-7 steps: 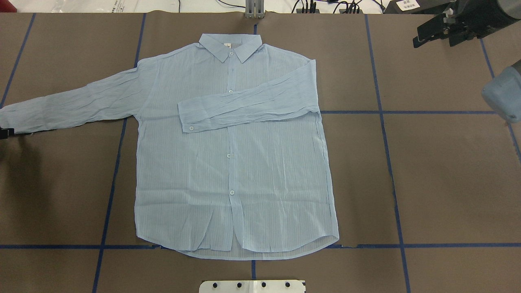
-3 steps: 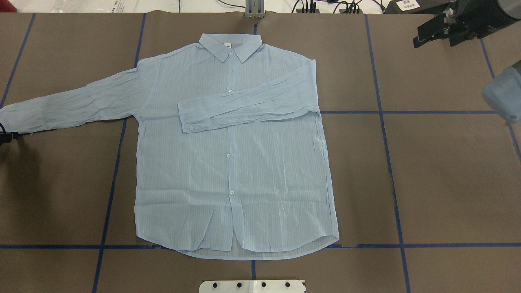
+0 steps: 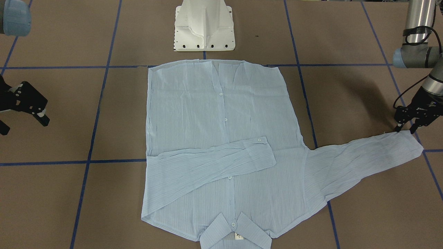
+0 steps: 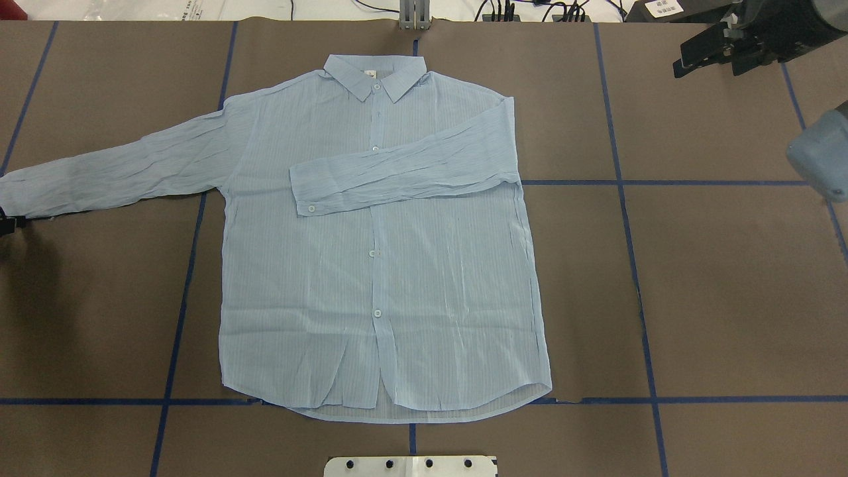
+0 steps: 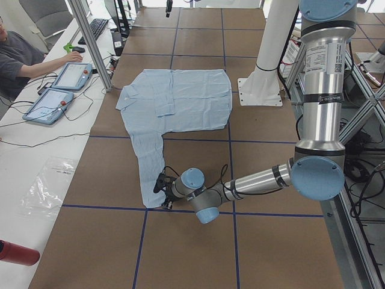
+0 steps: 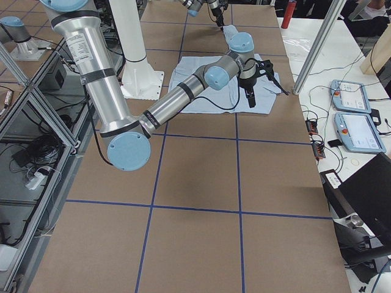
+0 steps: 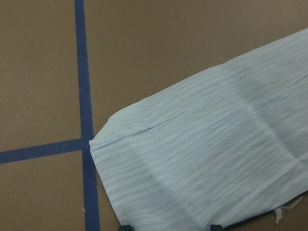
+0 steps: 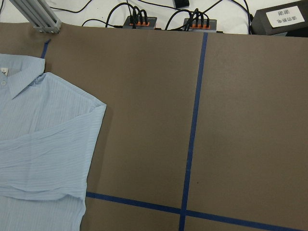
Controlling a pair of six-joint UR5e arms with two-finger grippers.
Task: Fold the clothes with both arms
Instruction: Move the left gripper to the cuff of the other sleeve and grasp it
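The pale-blue striped shirt [image 4: 377, 278] lies flat and buttoned, collar at the far edge. One sleeve [image 4: 404, 172] is folded across the chest. The other sleeve [image 3: 367, 155] stretches straight out toward my left arm. My left gripper [image 3: 404, 131] is open and low at that sleeve's cuff. In the left wrist view the cuff [image 7: 207, 159] covers the right and lower part of the frame, and its edge lies between the two fingertips [image 7: 126, 226] at the bottom. My right gripper [image 4: 686, 59] hovers open and holds nothing, off the shirt past its folded-sleeve side [image 8: 38, 144].
The white pedestal [image 3: 205, 26] stands at the near edge, just behind the shirt's hem. Blue tape lines cross the brown table cover [image 4: 729, 278]. Cables and plugs [image 8: 139, 21] run along the far edge. A person sits at a side bench with tablets [image 5: 63, 84].
My left gripper has shifted a little at the cuff, lower. The right gripper has not moved. The shirt has not moved.
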